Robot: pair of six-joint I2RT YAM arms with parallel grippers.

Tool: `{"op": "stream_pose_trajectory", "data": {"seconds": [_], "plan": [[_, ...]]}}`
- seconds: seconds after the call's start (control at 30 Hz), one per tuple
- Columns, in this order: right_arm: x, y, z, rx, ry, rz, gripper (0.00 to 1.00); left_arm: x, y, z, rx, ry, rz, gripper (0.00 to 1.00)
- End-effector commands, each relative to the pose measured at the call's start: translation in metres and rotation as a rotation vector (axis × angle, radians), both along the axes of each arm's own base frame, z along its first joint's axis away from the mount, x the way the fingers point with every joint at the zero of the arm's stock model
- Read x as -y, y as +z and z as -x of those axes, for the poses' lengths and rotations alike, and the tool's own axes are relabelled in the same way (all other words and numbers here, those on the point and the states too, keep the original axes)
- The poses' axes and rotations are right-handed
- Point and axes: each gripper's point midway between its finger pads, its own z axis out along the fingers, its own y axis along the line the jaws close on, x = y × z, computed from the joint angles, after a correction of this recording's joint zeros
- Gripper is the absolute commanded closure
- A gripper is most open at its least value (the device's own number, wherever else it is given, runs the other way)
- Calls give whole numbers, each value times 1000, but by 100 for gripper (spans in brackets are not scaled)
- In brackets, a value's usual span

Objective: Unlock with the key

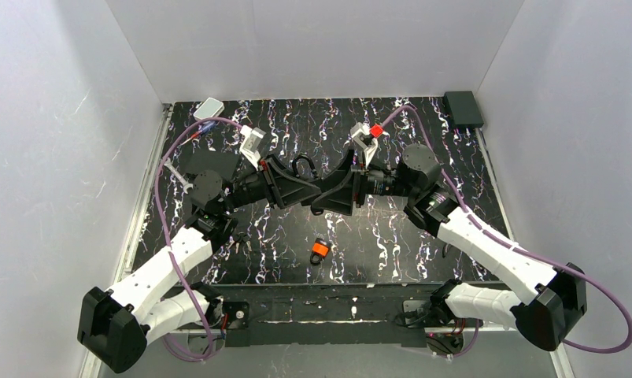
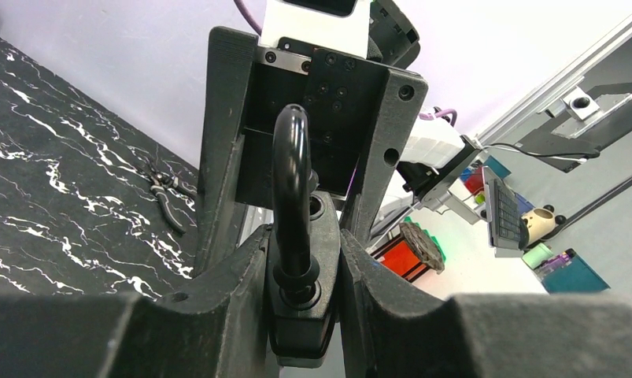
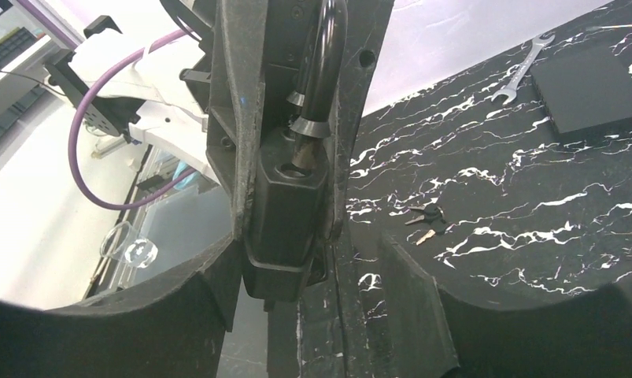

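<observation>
From above, both arms meet over the counter (image 1: 391, 236) at a black padlock (image 1: 303, 167). Left wrist: left claw (image 2: 303, 299) clamps the padlock's body, shackle upward. Right wrist: right claw (image 3: 312, 331) gapes around the padlock; the key (image 3: 428, 231) is in the padlock's end; other keys lie flat on the counter right of it, clear of both claws, one pale blade aimed lower-left.

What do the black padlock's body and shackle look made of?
The padlock body looks like matte black plastic or painted metal, judging by its dull, even sheen. The shackle is glossy black-coated, with bare pale metal at its foot: probably steel.
</observation>
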Motion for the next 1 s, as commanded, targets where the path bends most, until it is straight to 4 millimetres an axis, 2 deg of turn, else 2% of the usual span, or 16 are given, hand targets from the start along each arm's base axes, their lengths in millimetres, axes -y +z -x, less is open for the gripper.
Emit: {"op": "stream_pose_trajectory", "data": {"seconds": [0.0,0.13,0.3,0.37,0.57,0.6,0.67,0.77,0.8,0.87,0.97], "plan": [[-3,27,-1,28,3,-66,33,-6,30,6,107,21,73,100],[-9,28,-5,-5,11,-78,45,-6,28,5,108,27,70,100],[-13,35,-7,-23,15,-111,46,-5,21,2,99,36,60,100],[-14,36,-7,-25,15,-117,51,-4,18,0,96,40,56,100],[-14,28,-10,-33,-1,-96,97,-5,13,-4,87,64,48,100],[-14,26,-11,-29,-12,-89,99,-4,11,-6,81,70,41,97],[-12,19,-13,-26,-32,-63,99,-5,7,-8,72,84,27,79],[-8,8,-15,-22,-62,-14,99,-8,-1,-11,62,121,0,39],[-7,3,-15,-27,-67,6,99,-10,-2,-13,60,140,-10,29],[-5,0,-13,-24,-72,25,99,-13,-9,-16,40,174,-39,21],[-2,-4,-12,-21,-78,35,99,-15,-12,-22,15,212,-62,18]]}}
